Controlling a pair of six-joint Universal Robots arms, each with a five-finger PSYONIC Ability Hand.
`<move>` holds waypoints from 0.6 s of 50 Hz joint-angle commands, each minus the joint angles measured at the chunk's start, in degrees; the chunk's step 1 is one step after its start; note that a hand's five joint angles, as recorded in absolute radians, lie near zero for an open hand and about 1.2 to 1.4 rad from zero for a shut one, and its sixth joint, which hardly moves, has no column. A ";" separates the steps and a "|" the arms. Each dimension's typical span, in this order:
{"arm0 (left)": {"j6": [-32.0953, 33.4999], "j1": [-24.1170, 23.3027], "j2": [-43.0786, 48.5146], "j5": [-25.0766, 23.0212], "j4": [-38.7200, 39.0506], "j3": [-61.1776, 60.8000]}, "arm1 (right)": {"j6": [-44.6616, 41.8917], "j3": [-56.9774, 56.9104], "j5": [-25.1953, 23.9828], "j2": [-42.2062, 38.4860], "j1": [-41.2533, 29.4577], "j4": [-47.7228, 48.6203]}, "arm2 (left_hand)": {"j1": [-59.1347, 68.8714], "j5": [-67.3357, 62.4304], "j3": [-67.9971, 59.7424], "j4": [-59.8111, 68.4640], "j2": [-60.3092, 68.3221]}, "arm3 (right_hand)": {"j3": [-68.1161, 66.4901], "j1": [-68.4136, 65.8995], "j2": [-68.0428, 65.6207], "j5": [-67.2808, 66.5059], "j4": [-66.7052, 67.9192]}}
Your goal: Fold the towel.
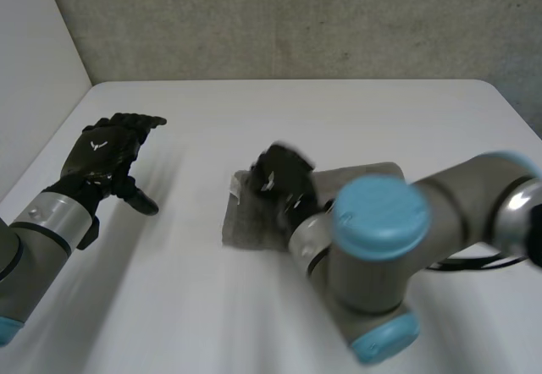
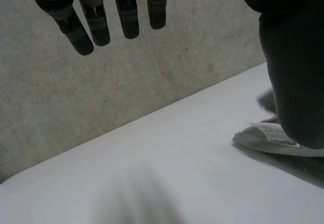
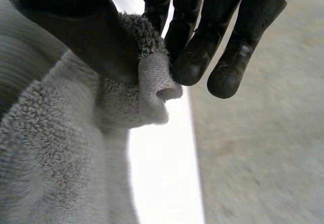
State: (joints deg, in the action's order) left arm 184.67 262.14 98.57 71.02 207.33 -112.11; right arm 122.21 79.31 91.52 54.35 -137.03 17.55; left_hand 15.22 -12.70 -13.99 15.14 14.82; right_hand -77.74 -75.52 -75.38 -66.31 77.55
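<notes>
The grey towel (image 1: 247, 222) lies mid-frame on the table (image 1: 339, 112). The right hand (image 1: 282, 181) pinches its edge between thumb and fingers (image 3: 195, 59). The left hand (image 1: 103, 152), at centre-left, is spread and holds nothing. The towel looks soft, light and limp, and is best held by its corners.

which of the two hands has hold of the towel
The right hand, pinching an edge of the towel between thumb and fingers; the left hand is open, apart from it.
</notes>
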 commanded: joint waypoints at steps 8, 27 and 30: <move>0.07 -0.66 -0.13 0.00 0.00 0.05 | -0.40 -3.89 0.32 -3.20 -3.15 1.88 | -3.83 11.31 2.59 -3.75 -3.43 | -2.26 -4.48 -4.62 -3.69 2.45; 0.07 -2.24 -0.75 0.26 -0.17 0.48 | 5.20 0.04 -1.53 -0.95 -4.39 -4.89 | -3.83 11.31 2.59 -3.75 -3.43 | 67.74 65.52 65.38 66.31 -67.55; 0.07 -4.43 -1.01 0.26 -0.09 0.57 | 13.18 3.99 -1.78 6.44 -0.71 -4.80 | -3.83 11.31 2.59 -3.75 -3.43 | 67.74 65.52 65.38 66.31 -67.55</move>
State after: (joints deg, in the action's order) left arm 184.74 260.26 98.12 71.17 207.20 -111.79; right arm 124.46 77.27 89.71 49.95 -142.29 12.76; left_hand 15.22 -12.70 -13.99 15.14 14.82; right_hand -14.00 -13.94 -14.09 -3.50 14.67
